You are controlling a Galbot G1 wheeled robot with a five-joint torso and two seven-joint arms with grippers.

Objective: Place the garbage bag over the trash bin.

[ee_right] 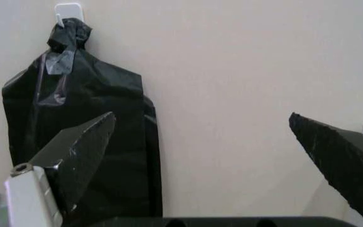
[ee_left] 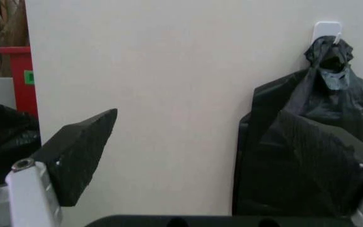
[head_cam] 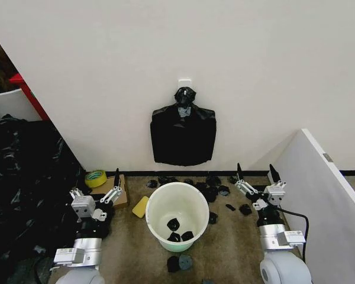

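Observation:
The garbage bag (head_cam: 183,133) hangs flat on the wall from a white hook (head_cam: 184,83), straight above the trash bin (head_cam: 151,207). The cream-white bin stands upright on the floor between my arms, with small black scraps inside. My left gripper (head_cam: 97,186) is open, left of the bin and pointing up at the wall. My right gripper (head_cam: 255,170) is open on the bin's right. Between the left gripper's (ee_left: 198,113) spread fingers mostly bare wall shows beyond. The right gripper (ee_right: 200,115) also faces the wall, with the bag (ee_right: 74,99) behind one finger (ee_right: 81,151). Neither gripper holds anything.
A huge black plastic heap (head_cam: 23,177) fills the left side. A yellow tape roll (head_cam: 96,178), a brown block (head_cam: 123,190) and a yellow sponge (head_cam: 140,206) lie left of the bin. Black scraps (head_cam: 213,190) litter the floor behind it. A white panel (head_cam: 325,189) walls off the right.

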